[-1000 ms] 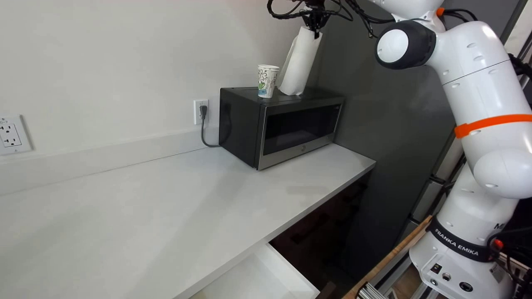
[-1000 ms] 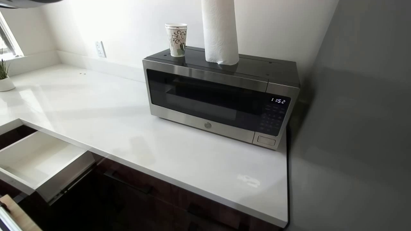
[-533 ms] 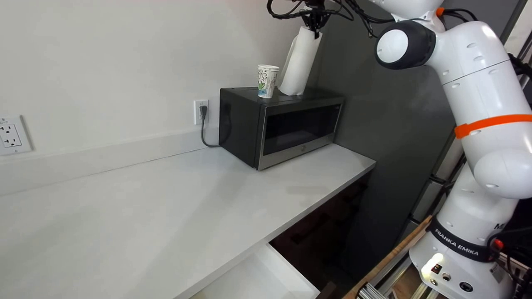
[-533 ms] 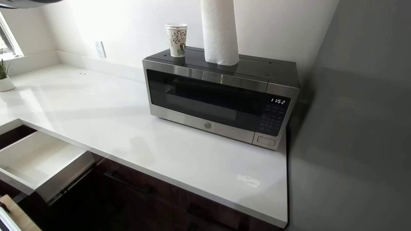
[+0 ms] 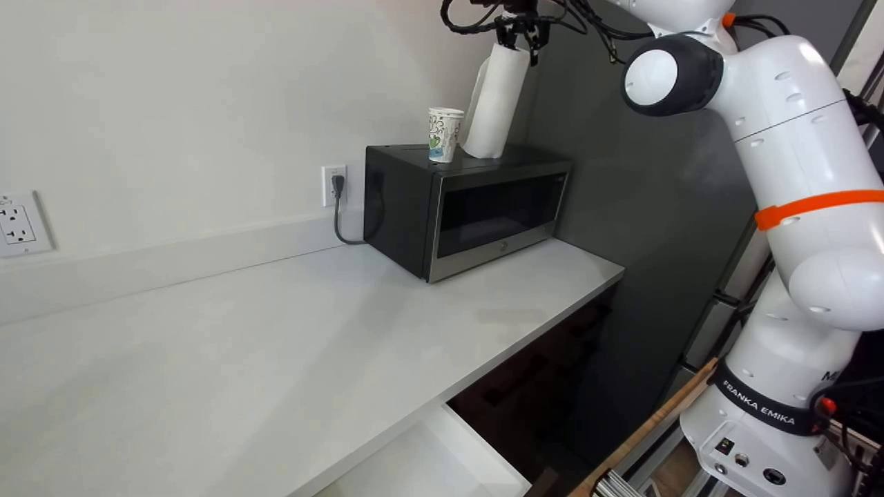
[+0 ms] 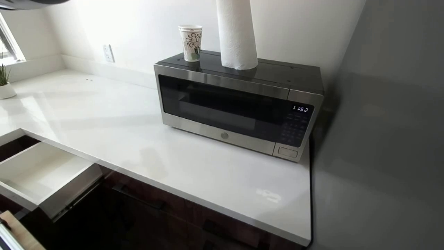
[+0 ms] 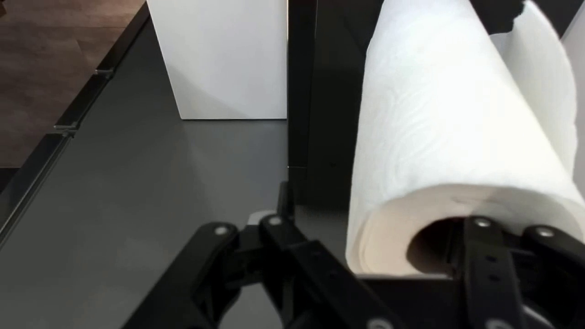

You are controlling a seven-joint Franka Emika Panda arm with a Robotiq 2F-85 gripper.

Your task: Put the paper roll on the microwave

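The white paper roll [image 5: 497,100] stands roughly upright on top of the dark microwave [image 5: 400,207], its lower end resting there in both exterior views. In an exterior view its upper part is cut off, so only the lower length of the paper roll [image 6: 237,38] shows above the microwave [image 6: 222,114]. My gripper [image 5: 521,50] is at the roll's upper end. In the wrist view the gripper [image 7: 369,224] is open: one finger stands outside the roll [image 7: 438,105], with a gap to its side, and the other reaches into the hollow core. That fingertip is partly hidden.
Printed paper cups [image 5: 445,134], stacked, stand close beside the roll on the microwave. A dark grey panel [image 5: 642,207] rises beside the microwave, and the wall [image 5: 276,103] is behind. Below the counter [image 6: 138,149] a white drawer [image 6: 45,170] is pulled out.
The gripper has opened, and the finger that was against the roll's outer side has swung away from it. The roll has shifted very slightly and remains standing on the microwave.
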